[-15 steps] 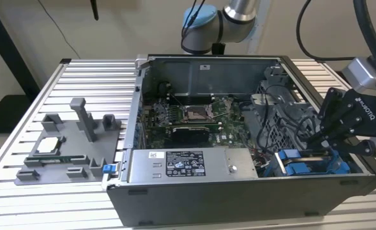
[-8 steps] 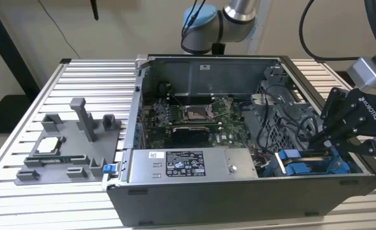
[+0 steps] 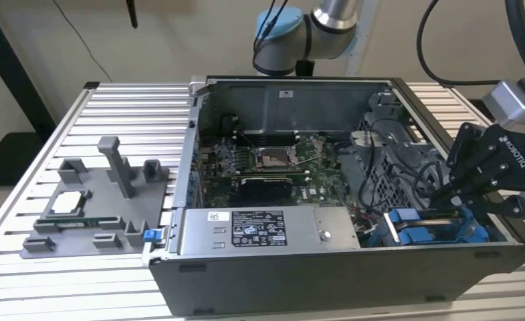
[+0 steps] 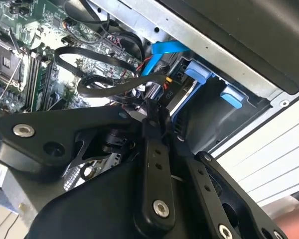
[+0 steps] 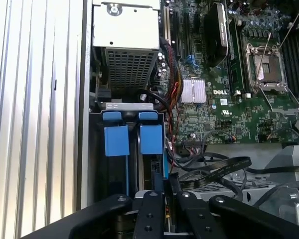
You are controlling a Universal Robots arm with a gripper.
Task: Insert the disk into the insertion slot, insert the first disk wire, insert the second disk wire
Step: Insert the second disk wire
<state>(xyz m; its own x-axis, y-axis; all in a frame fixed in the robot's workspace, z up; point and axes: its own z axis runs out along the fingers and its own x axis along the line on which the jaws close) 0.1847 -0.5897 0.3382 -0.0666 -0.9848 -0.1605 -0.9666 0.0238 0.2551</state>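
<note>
while shut, gripper (image 4: pixel 157 112) pinching disk wire (image 4: pixel 162 79)

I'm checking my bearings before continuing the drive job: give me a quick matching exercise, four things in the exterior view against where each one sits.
Things:
1. tool
2. power-supply box
3. processor socket
4. grey fixture tray

Places:
A. outside the case, on the slatted table at the exterior view's left
B. middle of the motherboard, inside the case
C. along the case's near wall, white sticker facing up
D. at the blue-railed insertion slot, in the case's corner at the exterior view's right

Pairs: 1-D, 2-C, 3-B, 4-A
</note>
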